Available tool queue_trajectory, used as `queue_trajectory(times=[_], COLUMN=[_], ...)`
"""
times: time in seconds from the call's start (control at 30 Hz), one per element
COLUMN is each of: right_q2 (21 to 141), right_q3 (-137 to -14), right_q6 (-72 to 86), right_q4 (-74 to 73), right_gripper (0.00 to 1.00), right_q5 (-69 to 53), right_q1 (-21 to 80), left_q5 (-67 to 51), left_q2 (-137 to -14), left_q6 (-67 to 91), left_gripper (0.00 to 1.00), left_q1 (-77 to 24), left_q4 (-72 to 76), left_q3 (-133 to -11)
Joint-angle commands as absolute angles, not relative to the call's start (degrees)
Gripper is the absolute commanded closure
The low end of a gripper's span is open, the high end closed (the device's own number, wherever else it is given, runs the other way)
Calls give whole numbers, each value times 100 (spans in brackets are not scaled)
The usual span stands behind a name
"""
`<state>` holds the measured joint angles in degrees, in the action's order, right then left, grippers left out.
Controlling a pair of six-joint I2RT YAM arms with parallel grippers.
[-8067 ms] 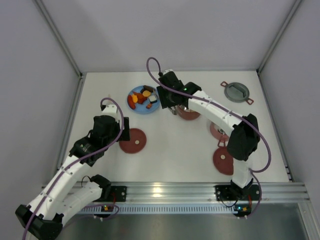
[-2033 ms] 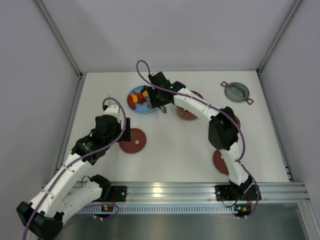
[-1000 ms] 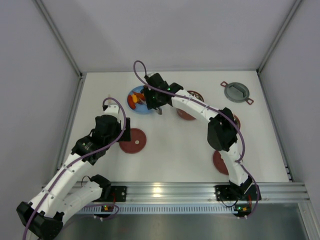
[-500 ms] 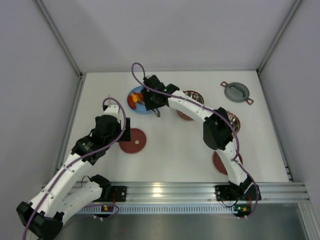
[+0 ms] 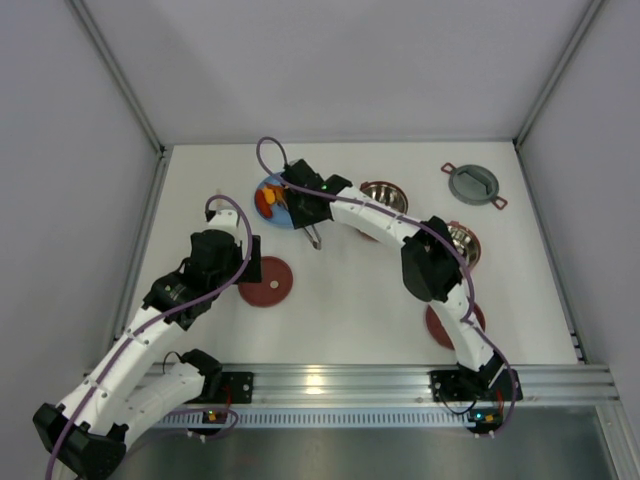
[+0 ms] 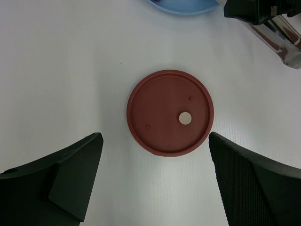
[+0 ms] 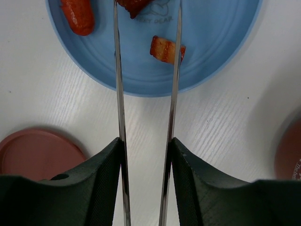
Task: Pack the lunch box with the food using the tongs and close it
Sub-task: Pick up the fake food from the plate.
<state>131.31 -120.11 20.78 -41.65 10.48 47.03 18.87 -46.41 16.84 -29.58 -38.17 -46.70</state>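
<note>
My right gripper [image 7: 146, 146] is shut on the silver tongs [image 7: 118, 94], pressing their two slim arms. The tong tips reach over the blue plate [image 7: 221, 47], on either side of a dark reddish piece of food [image 7: 134, 4]. An orange piece [image 7: 166, 49] lies just inside the right tong arm, and a red-orange piece [image 7: 77, 13] lies to the left. From above, the right gripper [image 5: 300, 205] hangs at the plate's near edge. Two lunch box bowls [image 5: 383, 196] [image 5: 462, 240] stand open. My left gripper [image 6: 154, 136] hovers open above a dark-red lid [image 6: 170, 112].
A second dark-red lid [image 5: 450, 322] lies near the right arm's base. The grey two-eared cover [image 5: 473, 183] sits at the back right. The right arm spans the table between plate and bowls. The enclosure's walls rise on three sides of the table.
The right arm has swung further left over the plate, uncovering the back bowl. Its jaws have squeezed the tongs narrower. The left arm has not moved.
</note>
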Motion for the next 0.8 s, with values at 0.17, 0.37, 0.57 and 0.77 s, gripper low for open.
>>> queue_trajectory(times=[0.17,0.37,0.57,0.77], right_q2=[12376,12015,11909,12032], right_q3=[-11558,-11224,-11267,-11522], right_q6=[2066,2004,1942,1890], right_q4=[-4228,-4192,-4271,-4421], right_gripper=[62,63,62,60], right_q5=[1406,1398,1239,1213], right_q1=[4772,4772,4772,4764], left_q5=[1881,1872,1872,1872], left_q2=[-4632,-4623,-4614,-4614], left_q6=[1731,1731,1731,1731], left_gripper=[1,1,1,1], left_q1=[-2979,-2971,-2979,-2979], left_q4=[-3727,-3727,-3727,-3727], left_q3=[-4658,-4658,-4658,-4658])
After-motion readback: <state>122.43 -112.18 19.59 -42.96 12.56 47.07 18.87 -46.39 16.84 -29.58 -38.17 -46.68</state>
